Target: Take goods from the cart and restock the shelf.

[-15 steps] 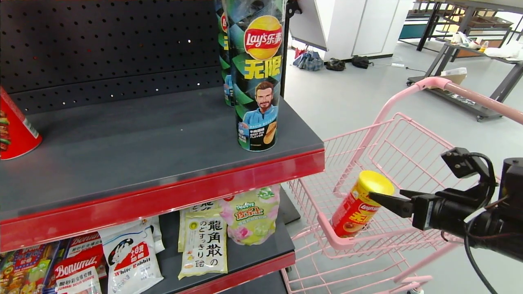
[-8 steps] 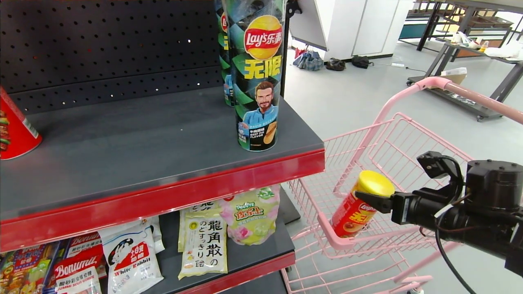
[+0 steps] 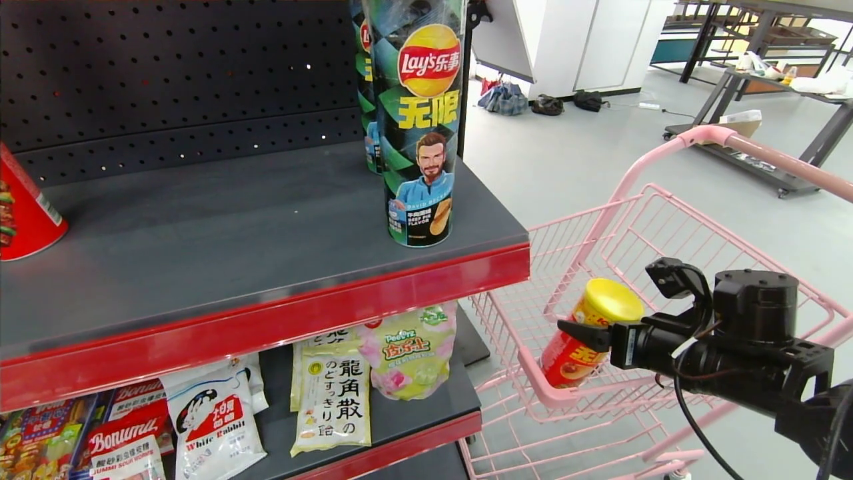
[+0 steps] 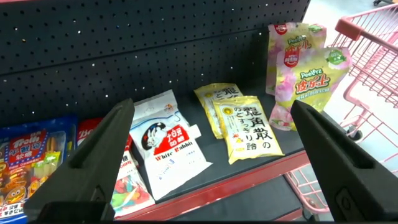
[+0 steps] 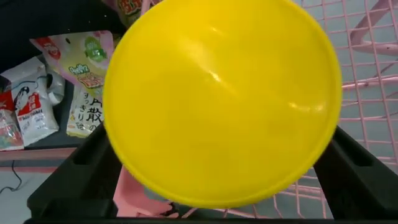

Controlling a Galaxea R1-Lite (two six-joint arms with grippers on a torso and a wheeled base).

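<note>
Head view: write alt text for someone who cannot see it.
The right tool is at the yellow-lidded red chip can, which leans in a corner of the pink cart. To the left, a tall green chip can stands at the front edge of a grey shelf, with snack bags on the shelf below.

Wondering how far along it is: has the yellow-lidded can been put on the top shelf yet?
No, the yellow-lidded can leans inside the pink cart, beside the shelf.
</note>
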